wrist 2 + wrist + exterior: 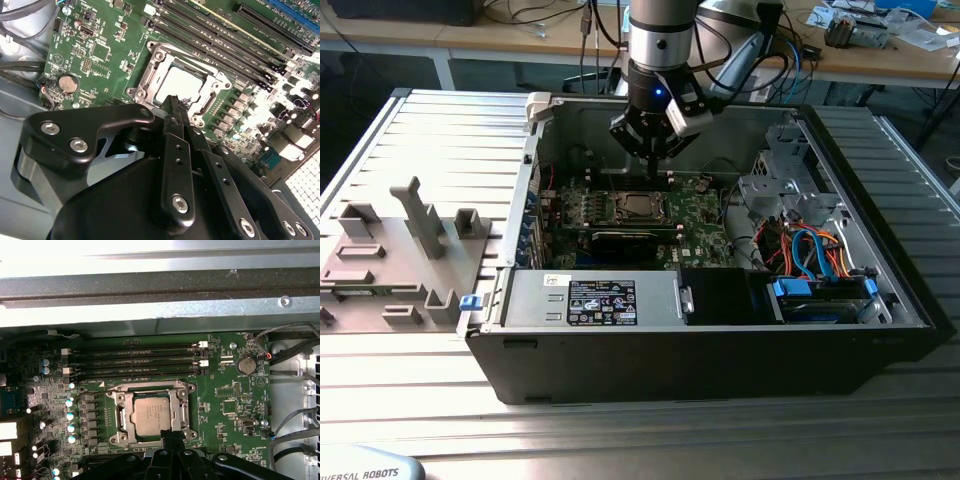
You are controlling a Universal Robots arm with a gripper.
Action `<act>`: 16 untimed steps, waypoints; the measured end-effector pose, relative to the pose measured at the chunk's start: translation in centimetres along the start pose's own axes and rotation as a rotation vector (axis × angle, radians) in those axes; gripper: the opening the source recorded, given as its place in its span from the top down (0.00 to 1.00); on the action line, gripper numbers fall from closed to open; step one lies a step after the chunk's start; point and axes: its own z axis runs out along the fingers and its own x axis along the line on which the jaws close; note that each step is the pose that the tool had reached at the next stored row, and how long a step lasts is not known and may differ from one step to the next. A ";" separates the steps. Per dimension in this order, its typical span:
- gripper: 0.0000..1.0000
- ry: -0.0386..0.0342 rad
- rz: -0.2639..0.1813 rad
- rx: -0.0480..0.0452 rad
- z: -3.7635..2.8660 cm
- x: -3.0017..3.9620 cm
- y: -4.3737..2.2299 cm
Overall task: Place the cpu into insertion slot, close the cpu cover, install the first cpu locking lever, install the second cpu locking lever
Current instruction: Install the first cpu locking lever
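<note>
Already we find the cpu [150, 412] lying flat in the insertion slot [121, 416], its dull grey top facing up, on the green circuit board [225, 385] inside the open computer case [720, 350]. We see the cpu cover [183, 412] lowered around the chip as a silvery frame, its square cut-out leaving the chip's top bare. In both wrist views our gripper [172, 101] hangs just above the socket's rim, at the side away from the memory slots [135, 360]; its black fingers [176, 150] lie pressed together with no gap and nothing between them. We cannot tell whether the tips touch the frame or only hover close over it. In the exterior view the gripper [649, 160] reaches down into the case near its back wall, over the board.
</note>
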 end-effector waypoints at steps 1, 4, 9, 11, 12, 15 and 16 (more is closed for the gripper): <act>0.89 0.0000 0.000 0.0001 0.00 0.01 0.00; 0.89 0.0000 0.000 0.0000 0.00 0.07 0.00; 0.89 0.0000 0.000 0.0000 0.01 0.15 -0.01; 0.89 0.0000 0.000 0.0000 0.01 0.20 -0.01; 0.89 0.0000 0.000 0.0000 0.01 0.22 -0.01; 0.89 0.0000 0.000 0.0000 0.01 0.30 -0.02; 0.89 0.0000 0.000 0.0001 0.01 0.35 -0.02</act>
